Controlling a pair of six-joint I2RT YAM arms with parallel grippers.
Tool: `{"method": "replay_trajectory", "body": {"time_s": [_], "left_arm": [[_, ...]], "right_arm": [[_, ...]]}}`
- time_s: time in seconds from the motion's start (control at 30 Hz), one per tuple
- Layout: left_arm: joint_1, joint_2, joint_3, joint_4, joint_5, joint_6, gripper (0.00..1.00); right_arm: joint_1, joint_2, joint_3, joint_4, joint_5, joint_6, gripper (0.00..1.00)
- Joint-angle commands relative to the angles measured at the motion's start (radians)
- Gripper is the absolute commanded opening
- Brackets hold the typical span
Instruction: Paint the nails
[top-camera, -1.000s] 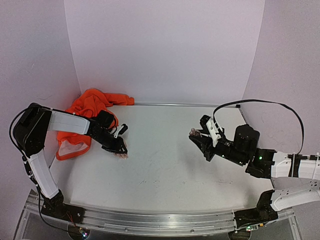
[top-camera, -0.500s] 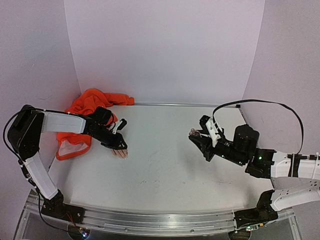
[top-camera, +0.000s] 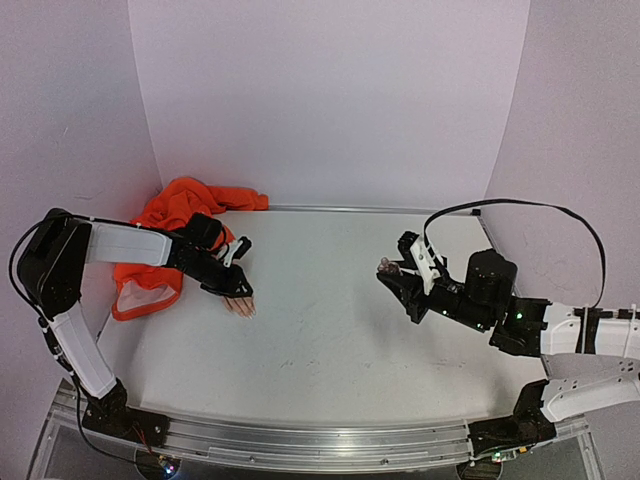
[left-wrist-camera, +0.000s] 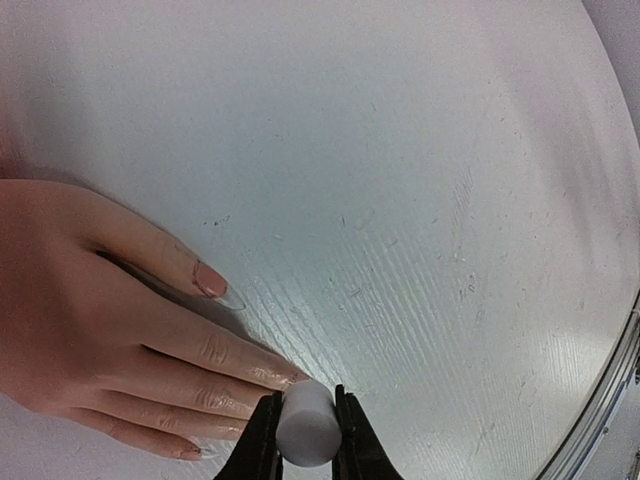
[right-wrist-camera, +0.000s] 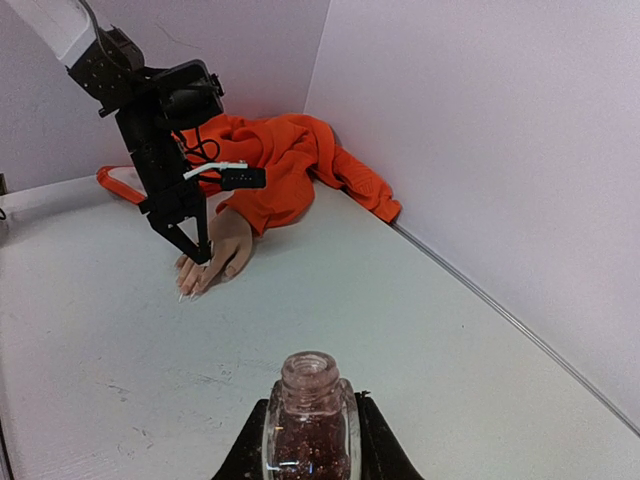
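Left pincer (left-wrist-camera: 305, 452), clamping the white cap (left-wrist-camera: 303, 428), is apparently dabbing the nails (left-wrist-camera: 210, 280); the next is calling for a slight sideways shift.

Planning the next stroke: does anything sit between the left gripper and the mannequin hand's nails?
Nothing visible does. The left gripper, shut on a white cylindrical cap, is right beside the pale nails of the flesh-coloured mannequin hand.

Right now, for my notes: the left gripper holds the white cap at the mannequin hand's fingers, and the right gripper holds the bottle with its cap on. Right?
Not quite: the bottle in the right gripper is uncapped, its neck open, as the right wrist view shows. The rest holds.
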Motion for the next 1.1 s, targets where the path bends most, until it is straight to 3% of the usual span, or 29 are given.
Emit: {"method": "replay_trajectory", "body": {"time_s": [0.0,1.07], "left_arm": [[0.004,0.017,0.048,-0.004,-0.005,0.022,0.0],[-0.001,0.016,0.031,-0.029,-0.002,0.015,0.0]], "right_arm": [[-0.004,-0.01,0.008,0.08,-0.005,0.011,0.0],[-0.005,-0.014,0.005,0.081,-0.007,0.013,0.0]]}}
